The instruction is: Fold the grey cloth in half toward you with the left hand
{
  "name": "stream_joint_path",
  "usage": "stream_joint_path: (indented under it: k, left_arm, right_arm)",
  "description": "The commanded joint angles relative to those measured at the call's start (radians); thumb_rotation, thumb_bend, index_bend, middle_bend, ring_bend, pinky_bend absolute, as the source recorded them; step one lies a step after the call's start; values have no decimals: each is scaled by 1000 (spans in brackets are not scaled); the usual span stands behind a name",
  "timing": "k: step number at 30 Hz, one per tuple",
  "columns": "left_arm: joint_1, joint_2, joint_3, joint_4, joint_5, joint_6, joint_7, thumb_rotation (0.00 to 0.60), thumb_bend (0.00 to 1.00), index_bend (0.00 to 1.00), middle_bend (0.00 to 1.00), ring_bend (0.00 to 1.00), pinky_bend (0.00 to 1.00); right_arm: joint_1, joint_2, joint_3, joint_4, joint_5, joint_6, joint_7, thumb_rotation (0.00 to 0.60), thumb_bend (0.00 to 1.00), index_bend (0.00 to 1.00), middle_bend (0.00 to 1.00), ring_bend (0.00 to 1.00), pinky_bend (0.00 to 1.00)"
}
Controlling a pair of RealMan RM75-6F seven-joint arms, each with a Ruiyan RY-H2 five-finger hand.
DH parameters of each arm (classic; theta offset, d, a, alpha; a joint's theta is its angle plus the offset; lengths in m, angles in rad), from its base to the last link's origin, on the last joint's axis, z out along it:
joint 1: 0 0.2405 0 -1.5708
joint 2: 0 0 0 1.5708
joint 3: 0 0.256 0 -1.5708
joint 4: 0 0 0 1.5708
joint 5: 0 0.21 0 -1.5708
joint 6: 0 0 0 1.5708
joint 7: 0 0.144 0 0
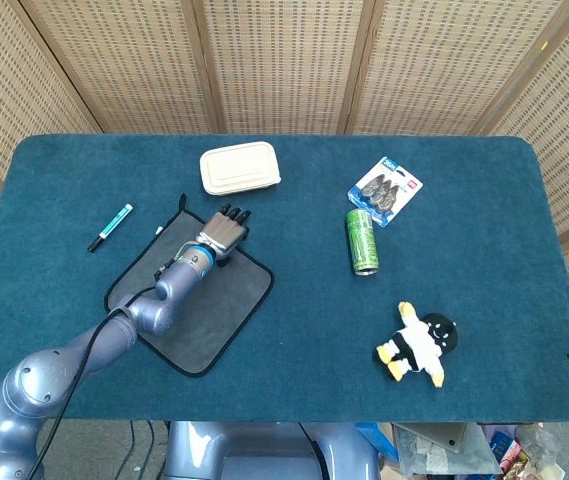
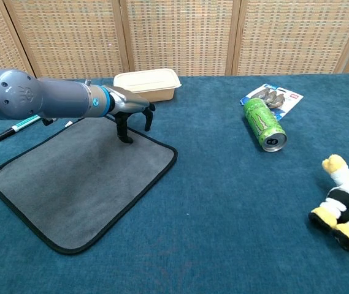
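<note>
The grey cloth (image 1: 209, 300) with black edging lies flat and unfolded on the blue table, left of centre; in the chest view the cloth (image 2: 76, 177) spreads toward the near left. My left hand (image 1: 222, 230) hovers over the cloth's far edge, fingers apart and pointing down. From the chest view the left hand (image 2: 131, 113) has one fingertip touching the cloth near that edge and holds nothing. My right hand shows only at the right edge of the head view.
A cream lidded container (image 1: 240, 167) stands just beyond the hand. A teal pen (image 1: 111, 226) lies left of the cloth. To the right are a green can (image 1: 362, 241) on its side, a blister pack (image 1: 386, 189) and a plush toy (image 1: 419, 343).
</note>
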Motion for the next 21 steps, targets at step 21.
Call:
stream_joint_path:
  k: [21]
  left_arm:
    - [-16, 69, 58, -127, -177, 110, 86, 600, 361, 589, 0, 0, 0]
  right_arm:
    - [-4, 10, -3, -9, -11, 1, 23, 600, 0, 0, 0, 0, 0]
